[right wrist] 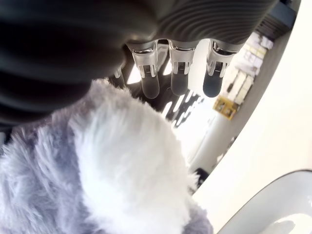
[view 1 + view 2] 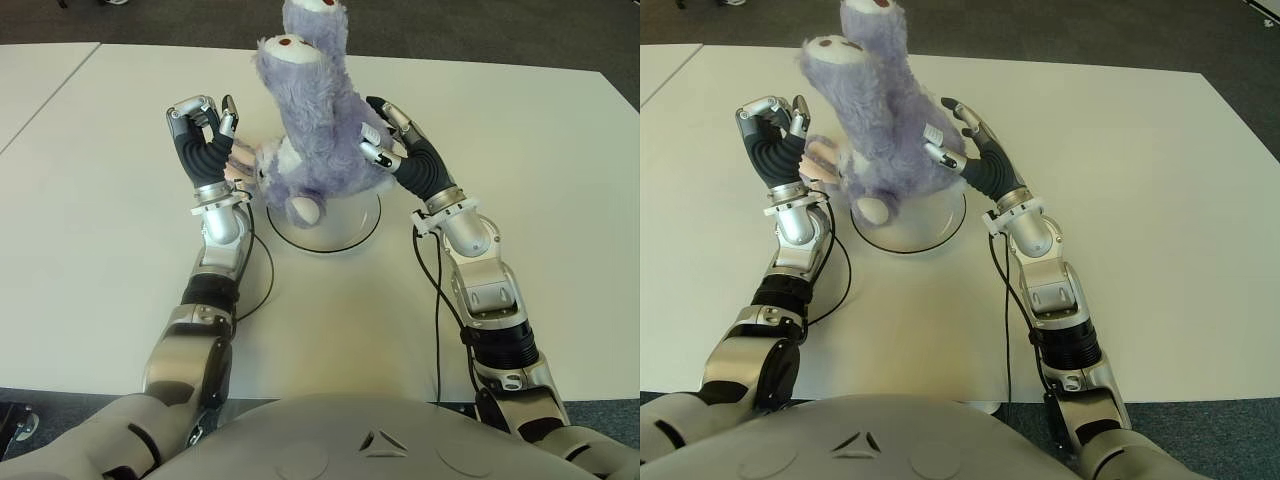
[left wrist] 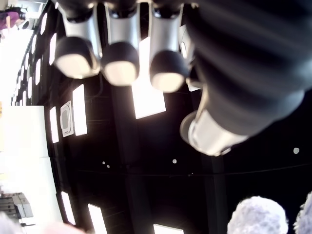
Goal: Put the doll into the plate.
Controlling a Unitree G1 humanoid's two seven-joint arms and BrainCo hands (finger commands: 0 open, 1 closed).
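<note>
A fluffy purple doll [image 2: 310,120] stands upside down, legs up and its pale face at the bottom, with its head over the round white plate [image 2: 352,226] at the table's middle. My right hand [image 2: 385,135] is on the doll's right side, thumb and fingers spread open; the right wrist view shows the doll [image 1: 112,170] against the palm and the plate [image 1: 273,204] below. Just left of the doll is my left hand [image 2: 205,130], its fingers curled. In the left wrist view those fingertips [image 3: 117,63] hold nothing.
The white table [image 2: 520,150] stretches wide on both sides of the plate. A second white table [image 2: 40,80] adjoins at the far left. Black cables [image 2: 436,300] run along both forearms. Dark floor lies beyond the table's far edge.
</note>
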